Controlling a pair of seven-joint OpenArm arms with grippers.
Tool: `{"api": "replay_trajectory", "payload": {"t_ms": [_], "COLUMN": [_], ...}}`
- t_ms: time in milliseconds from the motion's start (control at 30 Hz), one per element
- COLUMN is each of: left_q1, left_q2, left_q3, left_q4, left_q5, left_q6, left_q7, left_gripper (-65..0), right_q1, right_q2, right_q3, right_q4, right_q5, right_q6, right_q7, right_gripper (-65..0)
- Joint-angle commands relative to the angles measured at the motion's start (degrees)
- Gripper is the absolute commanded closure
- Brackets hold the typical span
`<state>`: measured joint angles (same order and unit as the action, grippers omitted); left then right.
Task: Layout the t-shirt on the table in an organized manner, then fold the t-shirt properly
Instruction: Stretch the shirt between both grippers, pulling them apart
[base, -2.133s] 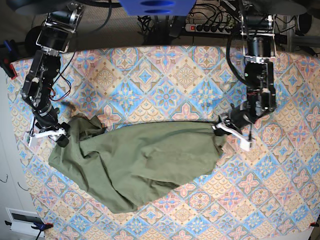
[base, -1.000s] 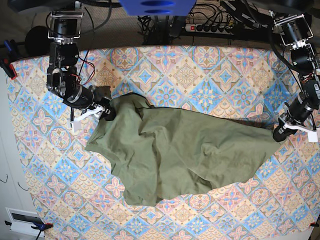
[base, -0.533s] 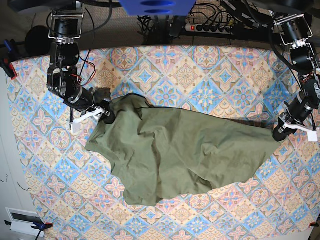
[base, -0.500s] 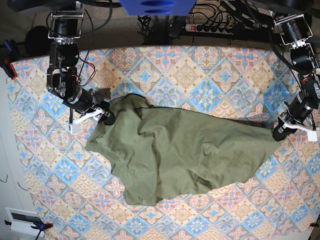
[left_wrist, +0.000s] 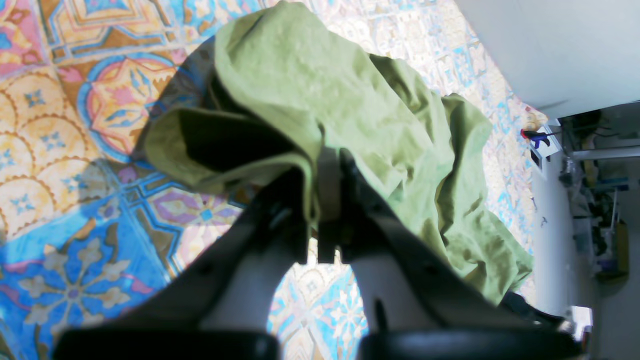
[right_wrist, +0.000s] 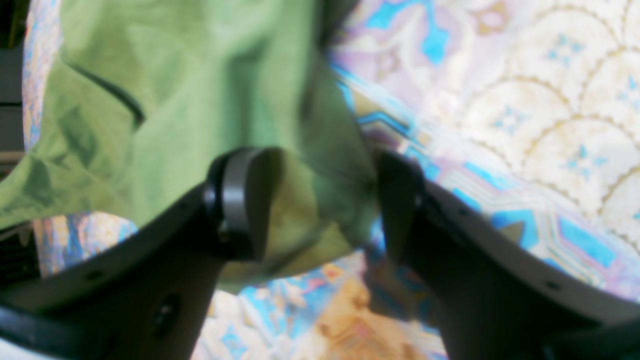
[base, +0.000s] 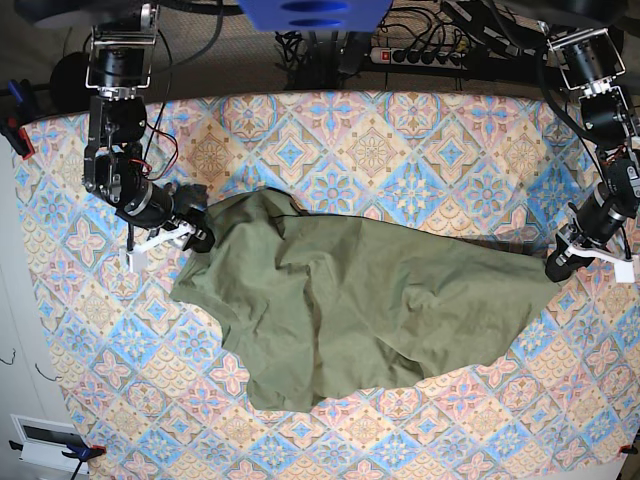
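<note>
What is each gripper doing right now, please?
Left gripper: shut on a fold of the t-shirt.
Right gripper: open, jaws standing wide on either side of the t-shirt's edge, not clamping it.

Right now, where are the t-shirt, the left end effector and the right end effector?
t-shirt (base: 350, 310): base view, middle of the crumpled body.
left end effector (left_wrist: 322, 220): left wrist view, between the fingertips, pinching the fabric edge.
right end effector (right_wrist: 320, 200): right wrist view, between the spread fingertips, cloth lying there.
</note>
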<state>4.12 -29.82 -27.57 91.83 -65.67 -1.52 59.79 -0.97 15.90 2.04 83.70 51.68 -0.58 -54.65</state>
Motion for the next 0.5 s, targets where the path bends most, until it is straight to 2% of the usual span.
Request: {"api": "replay_trajectory", "payload": {"t_ms": [0,100,233,333,400,467], "left_q1": [-0.6,-0.6,-0.6,-0.6,-0.6,-0.6], "left_q2": [-1.3,-1.3,-0.5,-0.1,0.0,0.6], "left_q3": [-0.4,-0.4,-0.4,-0.4,-0.3,-0.3], "left_q4": [1.0,1.0,1.0,1.0,1.0,1.0], "left_q5": [-1.1,-1.1,-0.9,-0.9,-0.9,-0.8], "left_q6": [-0.5,-0.5,-0.5,-0.5,-0.5,-0.5], "left_q7": [-0.9,-0.9,-0.9,-0.9,-0.9,-0.9], "left_gripper": [0.0,0.0,0.0,0.0,0.0,0.0], "right_q1": [1.2,1.5,1.5,1.5,1.5,1.5], "right_q2": [0.8,0.8,0.8,0.7,0.7,0.5], "right_q3": [0.1,0.1,0.2,0.2,0.1,0.4], "right_q4": [0.3,-1.5,-3.7,-4.7,-4.7,-4.7], "right_q5": [0.9,0.9,0.9,0.9,0.9,0.9], "right_q6": [0.5,1.5,6.2,8.5,9.4,9.8], "right_q7": [0.6,0.7,0.7,0.7,0.7,0.7], "right_gripper": [-33.1,-33.1,-32.9,-32.5,-28.9,-21.6]}}
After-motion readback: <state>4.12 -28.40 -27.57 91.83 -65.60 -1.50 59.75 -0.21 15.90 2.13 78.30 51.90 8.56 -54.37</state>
